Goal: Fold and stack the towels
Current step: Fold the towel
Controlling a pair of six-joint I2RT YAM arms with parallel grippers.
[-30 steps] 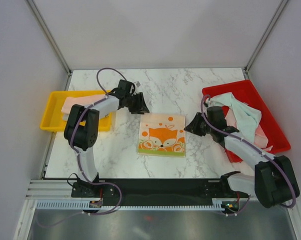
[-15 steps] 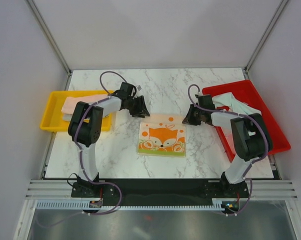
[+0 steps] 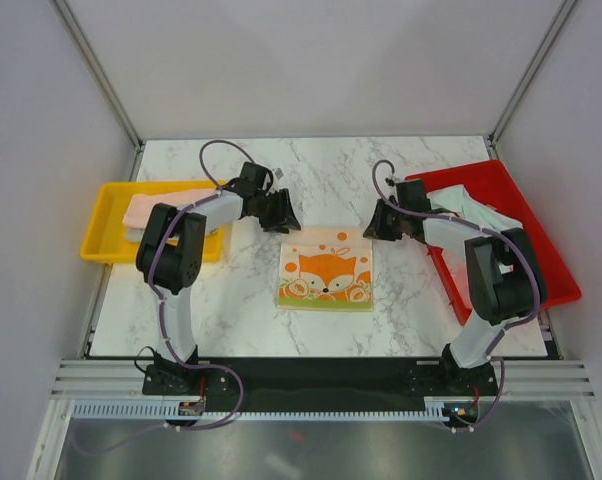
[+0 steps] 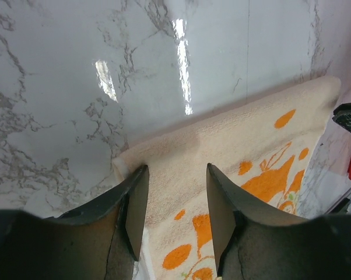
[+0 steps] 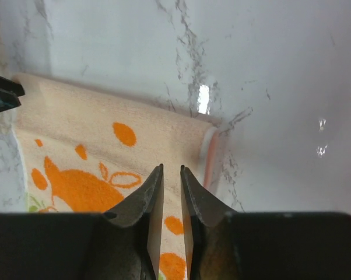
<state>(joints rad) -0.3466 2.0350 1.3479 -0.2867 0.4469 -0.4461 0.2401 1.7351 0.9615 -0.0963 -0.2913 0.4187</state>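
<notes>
Yellow tray (image 3: 99,225) on the left has a pale pink towel (image 3: 156,208) in it, red tray (image 3: 559,265) on the right a rumpled mint green towel (image 3: 478,212). Btw them, flat on the glossy marble counter (image 3: 331,170): the terry fox towel (image 3: 326,270), folded square. Its far corners sit under the arms. The left jaws are approx half-wide, the right jaws narrow w/ nothing pinched.

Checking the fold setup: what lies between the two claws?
Only the far edge of the orange fox towel, spanning left claw to right claw in the top view.
</notes>
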